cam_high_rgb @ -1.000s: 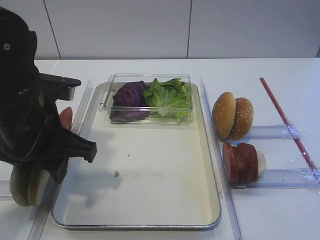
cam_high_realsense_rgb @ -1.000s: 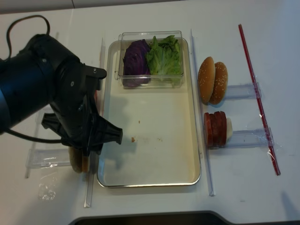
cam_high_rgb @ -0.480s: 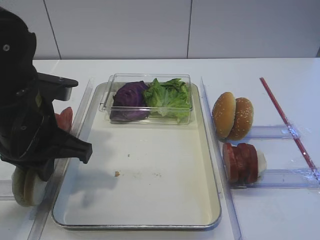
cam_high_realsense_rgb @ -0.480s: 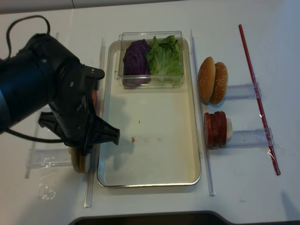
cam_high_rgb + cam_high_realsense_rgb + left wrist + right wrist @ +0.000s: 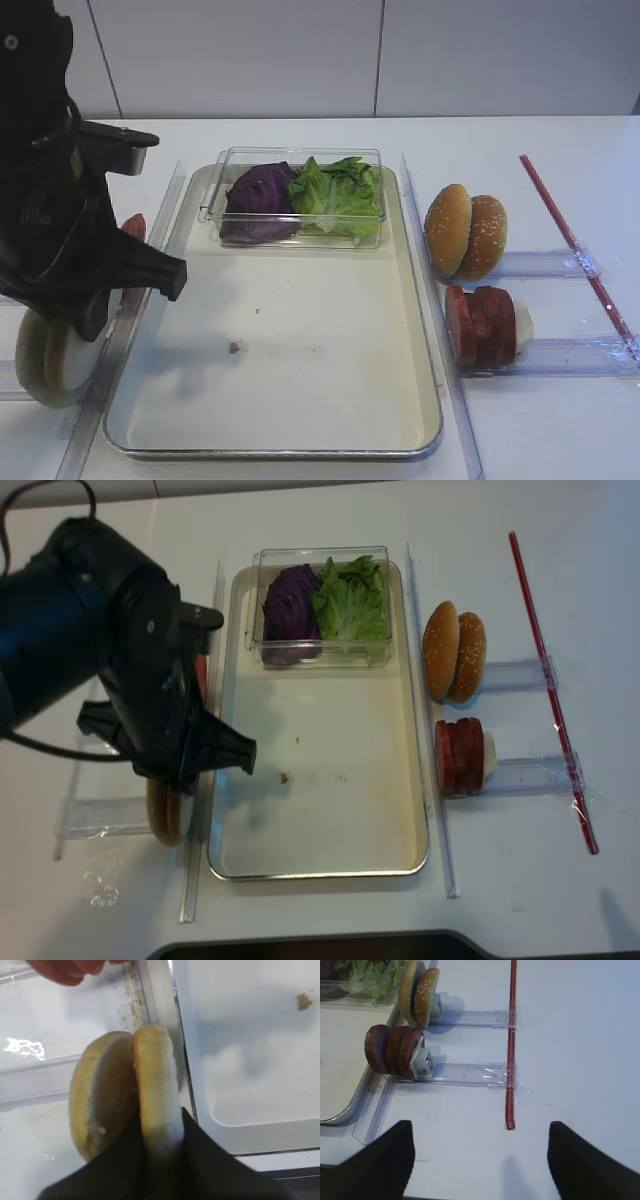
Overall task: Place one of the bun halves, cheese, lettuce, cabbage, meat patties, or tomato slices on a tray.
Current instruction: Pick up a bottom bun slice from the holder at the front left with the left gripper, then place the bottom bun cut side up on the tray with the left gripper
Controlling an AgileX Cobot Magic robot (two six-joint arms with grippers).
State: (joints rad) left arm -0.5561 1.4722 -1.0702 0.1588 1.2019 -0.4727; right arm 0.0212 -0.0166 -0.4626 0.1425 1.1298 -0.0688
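Two bun halves stand on edge in a clear rack left of the tray [image 5: 300, 390]. In the left wrist view my left gripper [image 5: 160, 1119] is shut on the right-hand bun half [image 5: 152, 1070], one black finger on each face. The other bun half [image 5: 97, 1100] leans against it. From above, the bun halves [image 5: 42, 358] show below my black left arm [image 5: 60, 220]. The lettuce [image 5: 340, 190] and the cabbage [image 5: 258, 195] lie in a clear box at the tray's far end. My right gripper [image 5: 480, 1160] hangs open over bare table, right of the tray.
Sesame-seeded buns [image 5: 465, 232] and a row of dark red slices [image 5: 485, 325] stand in clear racks right of the tray. A red strip [image 5: 575, 250] is taped to the table farther right. Red slices [image 5: 132, 228] sit in the left rack beyond the bun halves.
My left gripper has shut on the right-hand bun half, and the left arm has risen a little. The right gripper has not moved.
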